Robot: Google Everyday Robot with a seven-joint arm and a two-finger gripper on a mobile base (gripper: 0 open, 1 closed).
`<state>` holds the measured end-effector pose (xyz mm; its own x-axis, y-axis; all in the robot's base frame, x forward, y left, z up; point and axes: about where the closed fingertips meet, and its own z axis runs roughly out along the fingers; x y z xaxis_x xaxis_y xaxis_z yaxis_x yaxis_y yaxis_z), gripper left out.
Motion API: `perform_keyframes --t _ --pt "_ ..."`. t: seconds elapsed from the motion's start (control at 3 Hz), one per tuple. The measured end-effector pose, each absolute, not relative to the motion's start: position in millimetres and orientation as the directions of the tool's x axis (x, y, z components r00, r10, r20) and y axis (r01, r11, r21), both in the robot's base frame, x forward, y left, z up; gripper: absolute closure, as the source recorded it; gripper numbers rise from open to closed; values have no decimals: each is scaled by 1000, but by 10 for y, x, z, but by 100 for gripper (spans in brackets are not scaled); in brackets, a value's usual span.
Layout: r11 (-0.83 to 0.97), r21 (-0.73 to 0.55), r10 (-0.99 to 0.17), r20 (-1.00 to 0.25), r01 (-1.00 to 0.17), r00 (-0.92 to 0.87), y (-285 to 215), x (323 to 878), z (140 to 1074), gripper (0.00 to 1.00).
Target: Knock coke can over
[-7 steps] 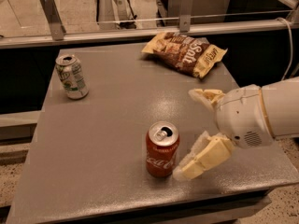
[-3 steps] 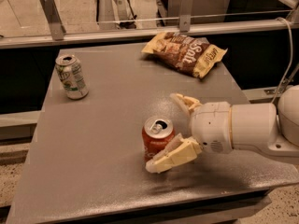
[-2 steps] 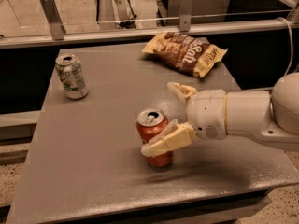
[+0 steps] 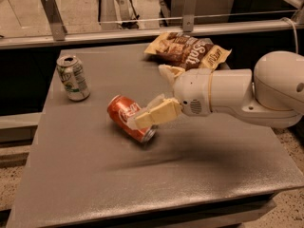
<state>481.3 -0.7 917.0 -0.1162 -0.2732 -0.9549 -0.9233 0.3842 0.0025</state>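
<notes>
Coke can [image 4: 127, 116] tipped, well inside table [image 4: 95, 175] edges; end effector [image 4: 162, 94] apart, against it.

Grey table [image 4: 156, 175]. White-and-green can [image 4: 72, 78] upright, upper left. Brown snack bag [image 4: 190, 50], possibly chips, lying flat upper centre, just behind hand [image 4: 149, 96] at mid-frame.

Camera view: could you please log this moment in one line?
red aluminium coke can: tipped on grey table | gripper: open, at can

Hand [image 4: 151, 96] against coke can [image 4: 121, 109], hiding its side.
</notes>
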Motion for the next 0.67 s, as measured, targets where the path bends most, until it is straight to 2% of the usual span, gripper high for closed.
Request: perform_keyframes --t 0.67 --pt "358 45 -240 -961 -933 -138 -28 4766 9034 0"
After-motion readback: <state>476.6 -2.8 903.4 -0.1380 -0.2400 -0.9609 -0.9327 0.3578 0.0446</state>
